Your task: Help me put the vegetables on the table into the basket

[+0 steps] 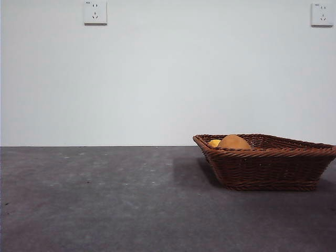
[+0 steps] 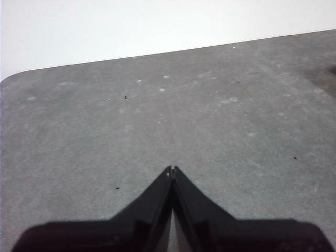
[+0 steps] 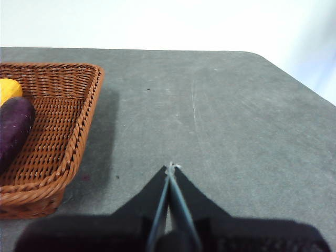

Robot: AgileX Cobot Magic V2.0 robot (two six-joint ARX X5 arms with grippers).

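The dark-brown woven basket (image 1: 273, 163) stands on the grey table (image 1: 105, 199) at the right. The brown potato (image 1: 234, 142) and a bit of the yellow corn cob (image 1: 214, 143) show over its rim. In the right wrist view the basket (image 3: 58, 131) holds the dark-purple eggplant (image 3: 13, 131) and the corn (image 3: 9, 89). My right gripper (image 3: 171, 167) is shut and empty over bare table beside the basket. My left gripper (image 2: 171, 169) is shut and empty over bare table. Neither gripper shows in the front view.
A white wall stands behind the table, with two sockets (image 1: 95, 12) (image 1: 322, 14) high up. The table's rounded corners show in the left wrist view (image 2: 16, 76) and in the right wrist view (image 3: 257, 55).
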